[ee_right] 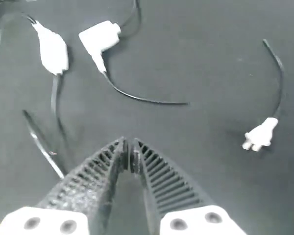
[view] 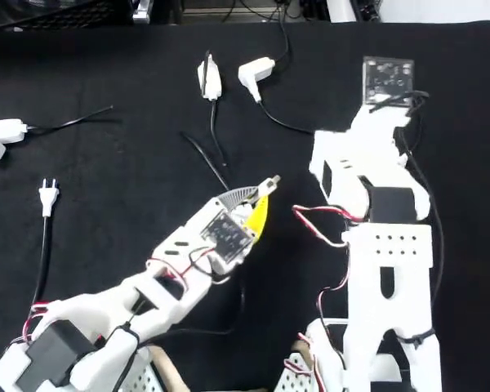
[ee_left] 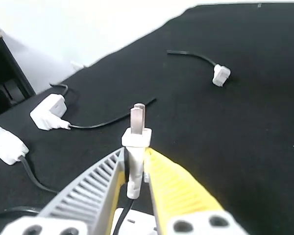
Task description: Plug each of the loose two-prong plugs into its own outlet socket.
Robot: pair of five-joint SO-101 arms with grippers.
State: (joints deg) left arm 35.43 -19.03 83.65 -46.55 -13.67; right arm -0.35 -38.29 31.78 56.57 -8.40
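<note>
A matte black cloth is covering your table (view: pixel 114 237), and a pale wall or floor is showing past its far edge at the upper left of the left wrist view. At the centre of the high view, your left gripper (view: pixel 260 200) is clamping a white two-prong plug (view: pixel 269 184) by its body, between a ribbed grey finger and a smooth yellow one. The left wrist view is giving you its flat metal prongs, pointing straight out past the fingertips. A narrow white socket (view: pixel 210 79) and a blocky white socket (view: pixel 257 72) are lying side by side at top centre, well apart from the held plug. The right wrist view is showing your right gripper (ee_right: pixel 129 147) with its ribbed fingers pressed together on nothing. A loose plug (view: pixel 47 194) is lying at the left on its black cord.
</note>
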